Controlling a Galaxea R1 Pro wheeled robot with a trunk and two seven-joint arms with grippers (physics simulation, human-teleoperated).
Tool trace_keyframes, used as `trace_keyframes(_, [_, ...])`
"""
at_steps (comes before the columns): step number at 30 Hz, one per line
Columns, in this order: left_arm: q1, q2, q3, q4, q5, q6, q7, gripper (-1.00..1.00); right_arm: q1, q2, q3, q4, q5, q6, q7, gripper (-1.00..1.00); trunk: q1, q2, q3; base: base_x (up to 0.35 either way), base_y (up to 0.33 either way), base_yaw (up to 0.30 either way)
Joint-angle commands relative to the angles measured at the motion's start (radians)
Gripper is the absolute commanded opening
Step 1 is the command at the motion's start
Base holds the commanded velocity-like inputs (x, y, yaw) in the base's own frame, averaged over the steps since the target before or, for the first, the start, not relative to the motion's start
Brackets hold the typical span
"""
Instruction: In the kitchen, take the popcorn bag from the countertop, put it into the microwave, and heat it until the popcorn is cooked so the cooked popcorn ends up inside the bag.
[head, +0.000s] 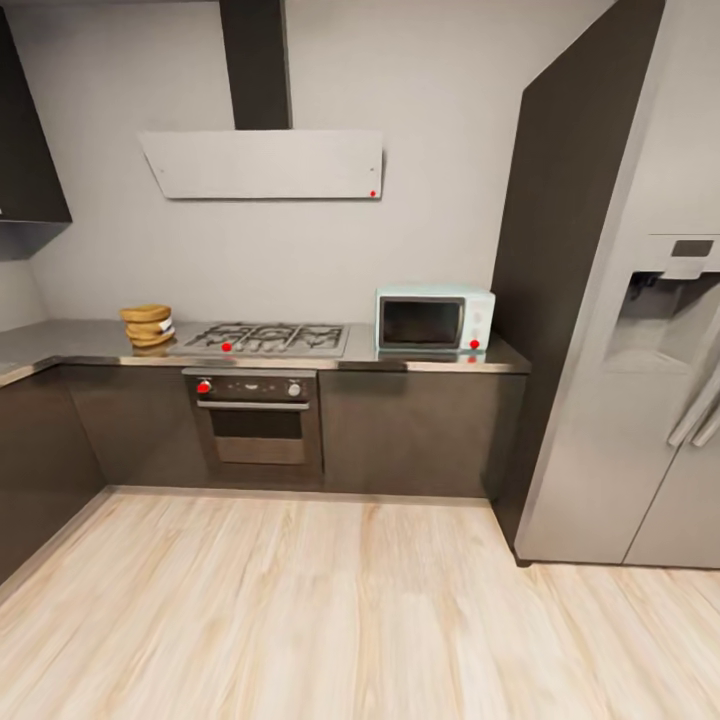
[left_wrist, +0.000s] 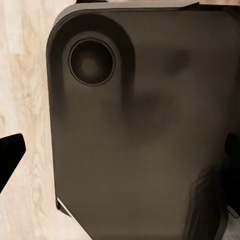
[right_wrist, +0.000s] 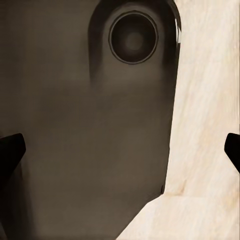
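Tan-brown popcorn bag squat on grey surface left of gas hob, well apart from mint-blue microwave. Probably light, crushable paper; best pinched gently across its folds. Left hand and right hand spread, empty, over wood floor.

No text, label, brand or number can be read on anything in these views

**A home kitchen**

A fitted domestic kitchen is shown: a grey countertop over dark cabinets, a gas hob above a built-in oven, an extractor hood, a mint-blue microwave, a steel fridge and wood-look flooring.
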Motion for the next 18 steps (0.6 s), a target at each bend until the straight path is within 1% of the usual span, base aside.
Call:
trace_keyframes(1, [0.000, 0.000, 0.000, -0.001, 0.004, 0.000, -0.001, 1.00, 0.000, 0.000, 0.000, 0.000, 0.001, 0.000, 0.000, 1.00, 0.001, 0.000, -0.001, 0.277, -0.234, 0.000])
trace_keyframes(14, [0.000, 0.000, 0.000, -0.001, 0.003, 0.000, -0.001, 1.00, 0.000, 0.000, 0.001, 0.000, 0.001, 0.000, 0.000, 1.00, 0.001, 0.000, -0.001, 0.257, -0.238, 0.000])
trace_keyframes(18, [0.000, 0.001, -0.002, -0.001, 0.003, 0.002, -0.001, 1.00, 0.000, 0.000, 0.001, 0.000, 0.001, 0.000, 0.000, 1.00, 0.001, 0.000, -0.001, 0.304, -0.103, 0.000])
